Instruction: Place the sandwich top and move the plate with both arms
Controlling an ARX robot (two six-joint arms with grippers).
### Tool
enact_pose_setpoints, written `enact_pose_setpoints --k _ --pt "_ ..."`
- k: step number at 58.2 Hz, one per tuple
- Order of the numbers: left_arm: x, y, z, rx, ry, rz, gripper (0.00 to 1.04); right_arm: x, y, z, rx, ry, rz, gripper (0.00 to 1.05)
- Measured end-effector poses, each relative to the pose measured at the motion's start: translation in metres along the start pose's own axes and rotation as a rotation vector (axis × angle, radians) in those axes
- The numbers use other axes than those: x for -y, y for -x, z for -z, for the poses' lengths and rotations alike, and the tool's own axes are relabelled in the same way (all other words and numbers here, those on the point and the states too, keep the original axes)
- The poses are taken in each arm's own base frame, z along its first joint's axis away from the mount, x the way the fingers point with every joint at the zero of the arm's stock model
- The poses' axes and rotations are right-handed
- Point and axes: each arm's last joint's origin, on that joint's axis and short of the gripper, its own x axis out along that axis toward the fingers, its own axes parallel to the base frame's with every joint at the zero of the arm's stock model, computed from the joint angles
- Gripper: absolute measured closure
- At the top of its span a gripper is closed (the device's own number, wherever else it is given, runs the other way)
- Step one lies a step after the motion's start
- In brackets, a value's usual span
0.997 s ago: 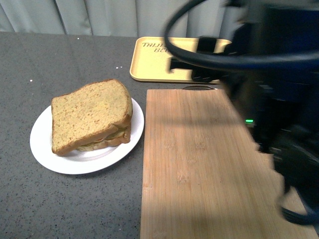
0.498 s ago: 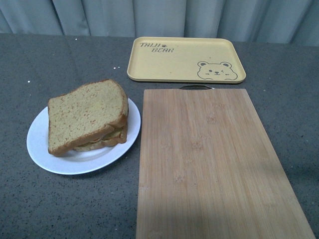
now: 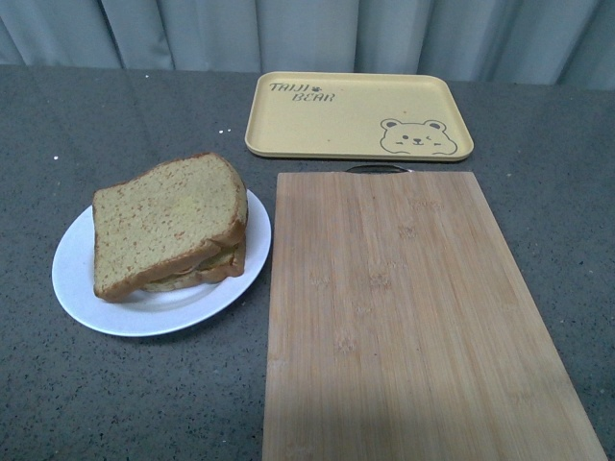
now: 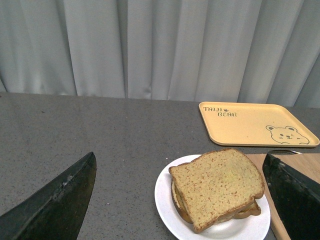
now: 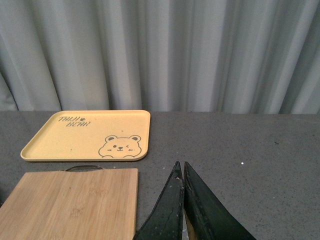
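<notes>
Change: the right arm, a dark blur across the right of the front view a second ago, is gone from it. In the last half second nothing on the desk [image 3: 96,384] shifts. Neither arm shows in the front view now.

The top slice [image 3: 168,221] already lies on the sandwich, slightly askew, on the plate [image 3: 77,288]. The plate sits on the desk left of the board [image 3: 404,317], its rim just beside the board's edge. You can read the placing as done and the two-arm plate move as done too.

Left pincer [image 4: 180,156]: open wide and empty, looking down on the plate from the near side, clear of it. Right pincer [image 5: 181,165]: tips together, gripping nothing, hanging over bare desk right of the board and facing the tray [image 3: 356,115].

Hard to see:
- The filling: only a pale greenish-yellow sliver shows under the top slice, so you cannot tell what it is.
- The lower slice is mostly covered.
- The board's near end is cut off in the front view.
- In the left wrist view one finger hides most of the board.
- The plate is out of the right wrist view.
- Whether plate rim and board touch, you cannot tell.
</notes>
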Motion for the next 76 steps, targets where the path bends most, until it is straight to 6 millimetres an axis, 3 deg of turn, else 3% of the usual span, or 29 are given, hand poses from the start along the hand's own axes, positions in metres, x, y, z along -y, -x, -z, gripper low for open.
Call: enact_pose_setpoints --k 31,76 --pt "0.0 0.0 0.0 0.0 0.0 0.0 0.07 0.003 0.026 -0.005 0.017 0.0 0.016 1.04" --pt "0.0 0.0 0.0 0.0 0.0 0.0 0.07 0.003 0.043 -0.005 0.024 0.0 0.016 1.04"
